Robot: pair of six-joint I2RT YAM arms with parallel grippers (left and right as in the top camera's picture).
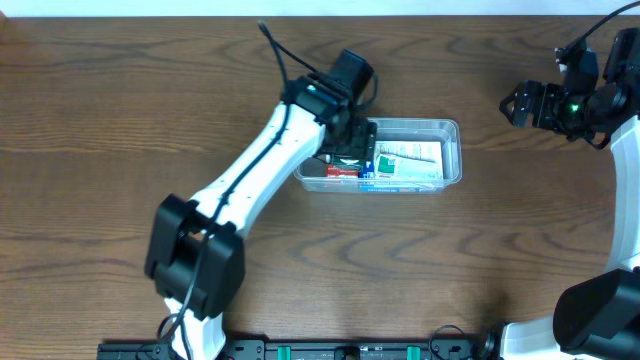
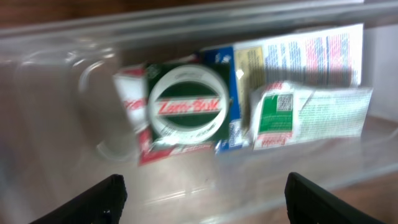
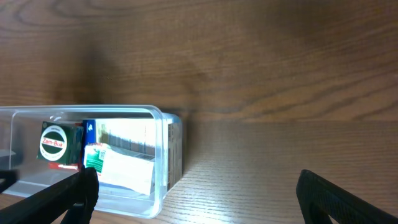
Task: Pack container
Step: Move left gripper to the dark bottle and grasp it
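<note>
The clear, shallow rectangular plastic container [image 1: 452,150] lies near the middle of the brown wooden desk [image 1: 100,100]. The left pincer [image 1: 350,150] hangs over its left end, spread and empty, near a square green-and-white box [image 2: 186,107] and paper packets [image 2: 311,115] inside. The right pincer [image 1: 512,104], spread wide, is well apart to the right.

Even bright light; left wrist view blurred.

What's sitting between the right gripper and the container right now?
Nothing. In the overhead view, only bare wooden table separates the open right gripper from the container.
</note>
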